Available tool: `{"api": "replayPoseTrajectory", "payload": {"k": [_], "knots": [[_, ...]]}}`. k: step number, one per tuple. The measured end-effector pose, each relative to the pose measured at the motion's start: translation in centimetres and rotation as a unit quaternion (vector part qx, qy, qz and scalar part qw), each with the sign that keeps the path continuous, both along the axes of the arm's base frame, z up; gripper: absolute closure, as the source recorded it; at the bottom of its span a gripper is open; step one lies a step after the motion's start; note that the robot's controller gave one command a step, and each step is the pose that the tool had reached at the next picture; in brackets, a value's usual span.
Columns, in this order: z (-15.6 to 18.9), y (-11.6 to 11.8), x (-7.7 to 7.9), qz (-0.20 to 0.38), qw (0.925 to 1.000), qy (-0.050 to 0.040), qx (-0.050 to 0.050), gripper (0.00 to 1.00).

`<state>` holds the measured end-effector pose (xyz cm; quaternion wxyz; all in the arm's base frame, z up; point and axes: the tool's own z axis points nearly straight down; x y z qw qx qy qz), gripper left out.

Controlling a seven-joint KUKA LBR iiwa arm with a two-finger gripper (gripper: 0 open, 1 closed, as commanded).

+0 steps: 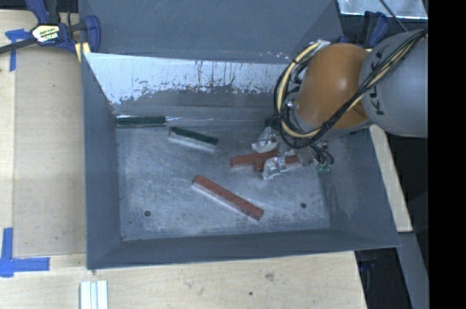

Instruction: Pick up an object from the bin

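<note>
My gripper [270, 156] is down on the bin floor at the right, open, with one finger on each side of a red-brown flat bar [244, 162]. That bar lies level on the floor and sticks out to the left of the fingers. A second, longer red-brown bar [227, 197] lies slantwise a little lower left, apart from the gripper.
A green-and-grey bar [194, 138] lies left of the gripper toward the back. A dark green bar [141, 122] rests along the back wall at the left. The arm's orange cover and cables hang over the bin's right back corner.
</note>
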<state>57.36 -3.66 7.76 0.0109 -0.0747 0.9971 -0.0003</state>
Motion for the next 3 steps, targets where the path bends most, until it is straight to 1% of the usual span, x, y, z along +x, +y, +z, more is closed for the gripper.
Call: {"api": "replayPoseTrajectory", "payload": {"k": [1,2,3], "knots": [[12.2,1.5,0.2,0.0,1.0,0.0093,0.0,1.0],[12.2,1.5,0.2,0.0,1.0,0.0095,0.0,1.0],[15.3,1.2,0.3,0.04,0.9991,0.012,-0.001,1.0]]}}
